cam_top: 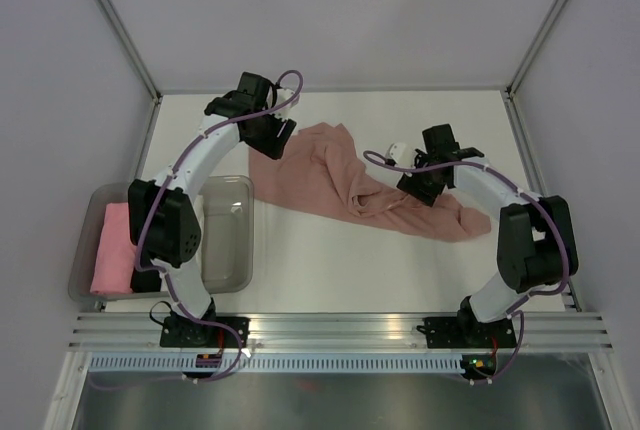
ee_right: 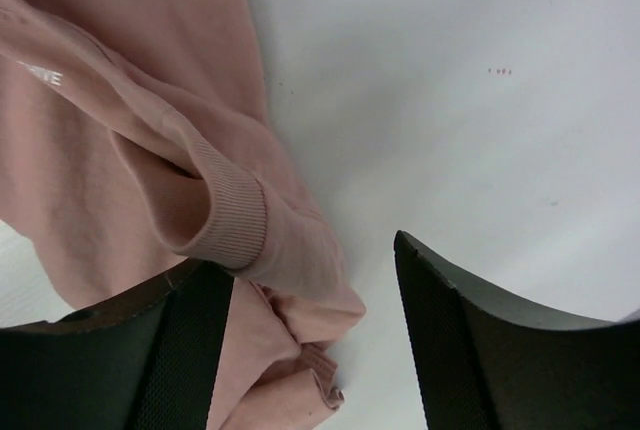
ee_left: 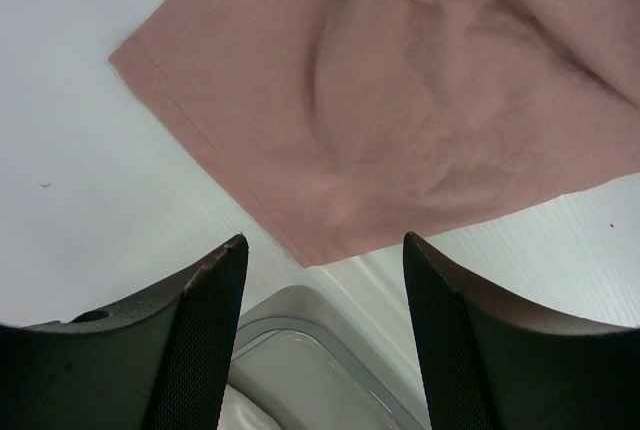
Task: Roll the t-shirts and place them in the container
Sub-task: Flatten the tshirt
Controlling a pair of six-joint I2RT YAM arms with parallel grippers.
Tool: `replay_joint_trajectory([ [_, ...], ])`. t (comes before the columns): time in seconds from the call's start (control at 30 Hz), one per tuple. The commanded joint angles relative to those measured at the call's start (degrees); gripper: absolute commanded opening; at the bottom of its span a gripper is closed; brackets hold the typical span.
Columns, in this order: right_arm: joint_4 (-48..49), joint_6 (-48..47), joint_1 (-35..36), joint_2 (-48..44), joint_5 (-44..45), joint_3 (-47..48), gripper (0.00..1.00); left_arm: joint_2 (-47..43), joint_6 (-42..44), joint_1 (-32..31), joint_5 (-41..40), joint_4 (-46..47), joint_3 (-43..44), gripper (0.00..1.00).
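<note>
Lying crumpled on the far half of the table (cam_top: 330, 260), the t-shirt (cam_top: 330, 180) stretches from beside the left pincer (cam_top: 272, 138) toward the right side, its cloth bunched in folds near the middle. The left pincer hangs over the shirt's far-left corner, fingers spread with nothing between them. In its wrist view a hemmed corner of the cloth points toward the gap between the fingers.

The right pincer (cam_top: 420, 188) sits above the shirt's right part, fingers spread wide. In its wrist view a ribbed band (ee_right: 235, 215), perhaps the collar or a sleeve cuff, lies just beside one finger. A fold of cloth reaches partly into the gap, but nothing is pinched. Tiny white lettering (ee_right: 40, 75) shows on the cloth at the left edge of that view.

The table is white and smooth. A clear bin (cam_top: 230, 240) stands at its near left, with a bright pink roll (cam_top: 112, 250) lying in its left part. Pale grey walls (cam_top: 330, 10) close the table on three sides, and an aluminium rail (cam_top: 340, 328) runs along the near edge where the arms are bolted.
</note>
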Motion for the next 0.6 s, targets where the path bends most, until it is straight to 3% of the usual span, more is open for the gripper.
replay_joint_trajectory([
  [0.0, -0.2, -1.8, 0.4, 0.6, -6.1, 1.8, 0.69, -2.3, 2.0, 0.0, -1.1, -0.4, 1.7, 0.69],
  [0.03, -0.6, -1.2, 0.5, 1.0, -5.7, 2.3, 0.66, -2.1, 1.9, 0.0, -1.9, -0.4, 1.9, 0.69],
  [0.13, -0.3, 2.6, 0.8, 1.5, -5.6, 4.2, 0.23, -2.0, 2.0, 0.0, -3.0, -0.4, 2.2, 0.69],
  [0.2, -1.3, 6.8, 0.8, 0.7, -7.2, 6.9, 0.03, -2.2, 2.1, 0.0, -2.9, -0.4, 2.3, 0.69],
  [0.37, -8.1, 22.0, 0.9, -1.0, -15.2, 24.9, 0.00, -2.8, 3.1, 0.1, -3.4, -0.4, 3.1, 0.69],
  [0.5, -8.8, 33.5, 5.5, -5.4, -7.5, 34.0, 0.00, -3.0, 3.4, 0.1, -4.5, -0.4, 6.7, 0.70],
  [0.57, -11.8, 38.4, 8.1, -5.7, -9.9, 40.8, 0.00, -3.2, 3.4, 0.2, -4.2, -0.4, 8.9, 0.72],
])
